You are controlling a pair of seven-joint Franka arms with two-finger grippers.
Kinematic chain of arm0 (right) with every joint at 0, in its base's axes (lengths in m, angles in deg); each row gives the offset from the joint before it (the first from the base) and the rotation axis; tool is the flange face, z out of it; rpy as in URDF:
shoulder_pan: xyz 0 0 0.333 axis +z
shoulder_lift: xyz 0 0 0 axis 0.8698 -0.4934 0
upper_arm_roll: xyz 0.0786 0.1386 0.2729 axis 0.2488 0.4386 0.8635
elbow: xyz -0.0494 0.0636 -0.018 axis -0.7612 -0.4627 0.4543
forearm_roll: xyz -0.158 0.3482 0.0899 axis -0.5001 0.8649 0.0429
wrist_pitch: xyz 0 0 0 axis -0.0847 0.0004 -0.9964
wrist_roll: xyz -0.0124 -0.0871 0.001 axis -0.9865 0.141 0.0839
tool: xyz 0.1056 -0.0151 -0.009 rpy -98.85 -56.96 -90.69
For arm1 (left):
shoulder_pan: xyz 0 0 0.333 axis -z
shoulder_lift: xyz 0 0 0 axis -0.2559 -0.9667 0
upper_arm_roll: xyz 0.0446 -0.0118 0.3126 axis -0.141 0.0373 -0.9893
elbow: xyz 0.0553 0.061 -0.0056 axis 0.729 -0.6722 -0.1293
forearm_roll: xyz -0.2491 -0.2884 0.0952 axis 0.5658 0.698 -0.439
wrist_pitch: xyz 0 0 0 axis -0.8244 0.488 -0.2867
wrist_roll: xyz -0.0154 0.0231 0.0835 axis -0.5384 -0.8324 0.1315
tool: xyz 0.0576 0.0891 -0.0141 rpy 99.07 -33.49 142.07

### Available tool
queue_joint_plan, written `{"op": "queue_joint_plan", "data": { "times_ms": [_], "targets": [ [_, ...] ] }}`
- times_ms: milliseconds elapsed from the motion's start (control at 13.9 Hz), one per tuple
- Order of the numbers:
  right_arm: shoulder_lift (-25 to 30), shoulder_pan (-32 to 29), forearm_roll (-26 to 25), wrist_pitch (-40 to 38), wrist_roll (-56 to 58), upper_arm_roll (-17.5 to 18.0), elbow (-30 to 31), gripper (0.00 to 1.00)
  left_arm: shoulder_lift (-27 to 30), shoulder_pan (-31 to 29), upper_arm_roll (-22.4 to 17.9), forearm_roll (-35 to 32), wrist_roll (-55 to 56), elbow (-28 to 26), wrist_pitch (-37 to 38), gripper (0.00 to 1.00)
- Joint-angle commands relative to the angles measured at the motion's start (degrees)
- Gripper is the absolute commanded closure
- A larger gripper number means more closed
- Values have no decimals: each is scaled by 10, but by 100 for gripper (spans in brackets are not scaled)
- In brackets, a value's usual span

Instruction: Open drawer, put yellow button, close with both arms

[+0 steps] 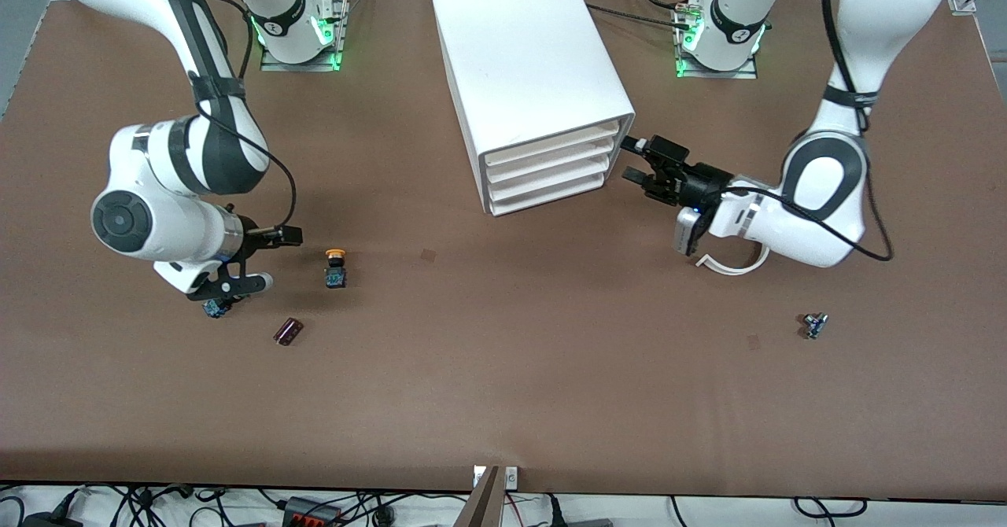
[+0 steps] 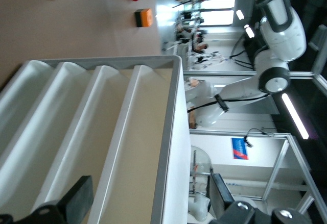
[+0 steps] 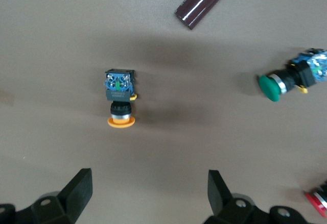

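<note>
The white cabinet (image 1: 529, 63) stands mid-table near the robots' bases, all four drawers shut. The drawer (image 1: 551, 143) fronts fill the lower left of the left wrist view (image 2: 134, 132). My left gripper (image 1: 632, 160) is open at the drawer fronts' edge toward the left arm's end; in its wrist view (image 2: 148, 199) its fingers straddle the top drawer's front and the cabinet's top panel. The yellow button (image 1: 336, 267) lies on the table toward the right arm's end. My right gripper (image 1: 274, 259) is open and empty beside it, and the button (image 3: 120, 100) shows ahead of the gripper (image 3: 149, 191).
A green-capped button (image 3: 278, 83) lies under the right hand (image 1: 214, 307). A dark cylinder (image 1: 288, 331) lies nearer the front camera than the yellow button. A red cap (image 3: 318, 203) peeks in at the frame's edge. A small part (image 1: 814, 325) lies toward the left arm's end.
</note>
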Motion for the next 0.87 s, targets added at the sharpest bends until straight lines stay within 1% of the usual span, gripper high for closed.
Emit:
{"op": "queue_joint_plan", "data": {
  "times_ms": [0,72,216,361,433,505,577,649,722,794],
  "targets": [
    [-51,22,9,18,-2,-3,-34,0,-21,23,0,53,-83,-42,-13,0],
    [-66,32,9,31,-2,-3,-41,0,-36,23,0,58,-101,-41,-13,0],
    [-89,36,9,56,-22,-3,-49,0,-53,31,5,62,-125,-41,-13,7],
    [-104,40,9,80,-26,-3,-49,0,-55,35,5,64,-126,-43,-13,23],
    [-110,43,9,86,-26,-3,-50,0,-56,39,6,63,-126,-48,-13,34],
    [-114,46,5,88,-26,-3,-50,0,-56,47,6,64,-126,-49,-17,40],
    [-120,52,5,90,-26,-3,-51,0,-53,47,6,63,-126,-59,-34,41],
    [-123,54,5,104,-26,-3,-51,0,-52,48,6,63,-129,-66,-38,47],
    [-124,56,6,110,-26,-3,-49,0,-53,52,6,63,-133,-71,-39,57],
    [-125,56,6,111,-27,-3,-49,0,-52,57,6,63,-134,-77,-40,72]
  ]
}}
